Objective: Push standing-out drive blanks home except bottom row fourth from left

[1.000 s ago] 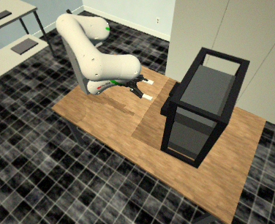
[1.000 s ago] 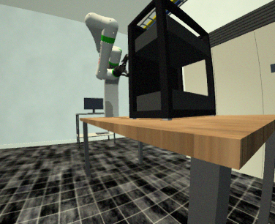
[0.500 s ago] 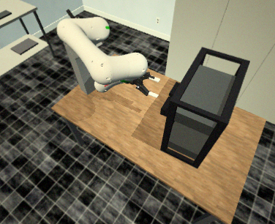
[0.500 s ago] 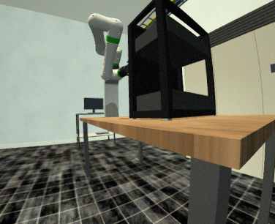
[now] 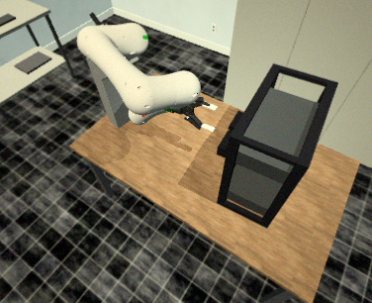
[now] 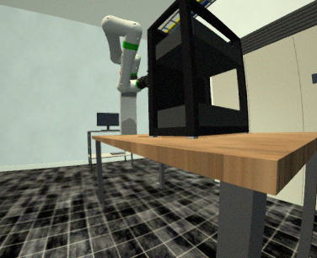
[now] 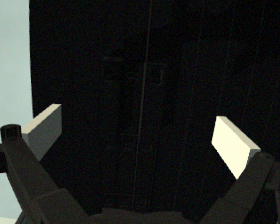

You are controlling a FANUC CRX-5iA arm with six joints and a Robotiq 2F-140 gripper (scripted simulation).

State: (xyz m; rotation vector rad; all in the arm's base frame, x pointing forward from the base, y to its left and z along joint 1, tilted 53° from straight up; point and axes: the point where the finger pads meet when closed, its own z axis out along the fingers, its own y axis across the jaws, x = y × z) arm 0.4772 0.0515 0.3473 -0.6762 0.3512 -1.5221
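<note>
On wooden table (image 5: pixel 147 158), open tool (image 5: pixel 205 117) faces chassis front (image 7: pixel 156 100) closely.

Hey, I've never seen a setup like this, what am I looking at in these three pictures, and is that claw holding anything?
It is a white robot arm with a two-fingered gripper, mounted at a wooden table. One picture looks down from above, one looks across from the table's far side, and one comes from a camera on the wrist. On the table stands a black rack with a grey chassis inside. In the wrist view, the two pale fingertips stand wide apart, facing the dark front of the rack. The gripper is open and holds nothing.
</note>
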